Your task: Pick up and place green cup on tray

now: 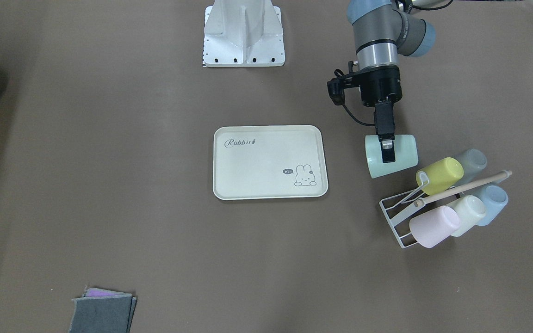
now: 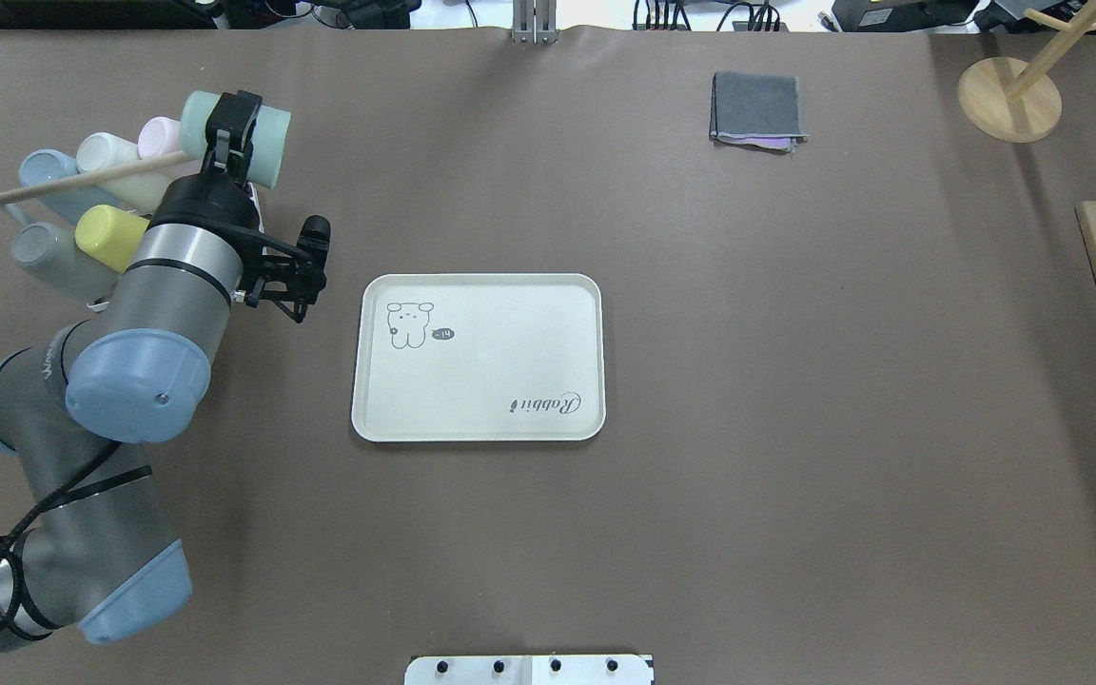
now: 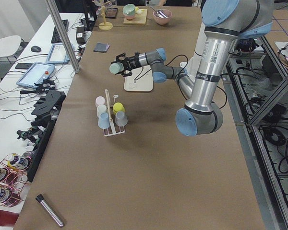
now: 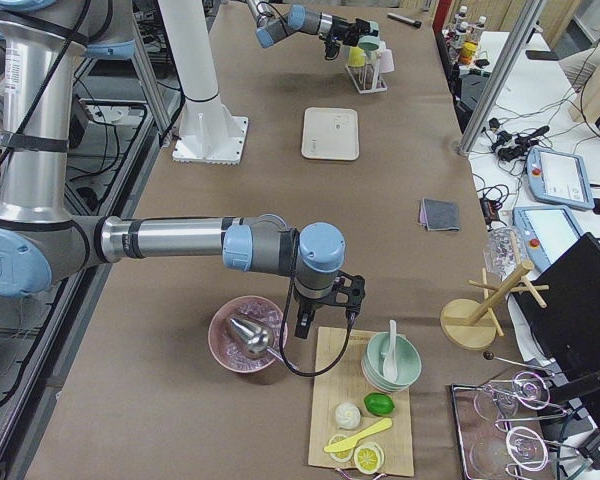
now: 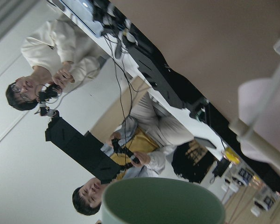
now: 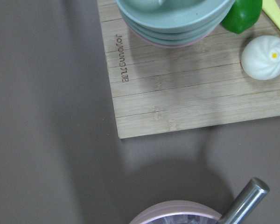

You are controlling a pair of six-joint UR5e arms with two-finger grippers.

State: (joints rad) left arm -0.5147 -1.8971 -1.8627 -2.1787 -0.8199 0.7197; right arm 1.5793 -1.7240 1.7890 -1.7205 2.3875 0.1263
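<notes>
Green cup, front view: the green cup point(image 1: 403, 155) lies on its side right of centre, near the tray point(image 1: 257, 171) but apart from it, up-left of the cup rack point(image 1: 393, 217).
Left gripper, front view: my left gripper point(image 1: 388, 150) is clamped across the cup's middle. One dark finger crosses its top and the other is hidden behind it.
Left arm, front view: it comes down from the upper right edge, wrist pointing down-frame.
Writing: "Rabbit" in script at the tray's upper left, and a "hi" bubble beside the bunny.
Overhead: the cup is at upper left, sideways in my jaws. "Rabbit" reads upside down.
Left side view: the cup is held clear of the table, forearm roughly level.
Right side view: my right gripper point(image 4: 320, 300) hangs between the pink bowl point(image 4: 220, 330) and the wooden board point(image 4: 330, 400). I cannot tell its jaw gap.
Left wrist view: only the cup's rim shows, cut off at the bottom edge.
</notes>
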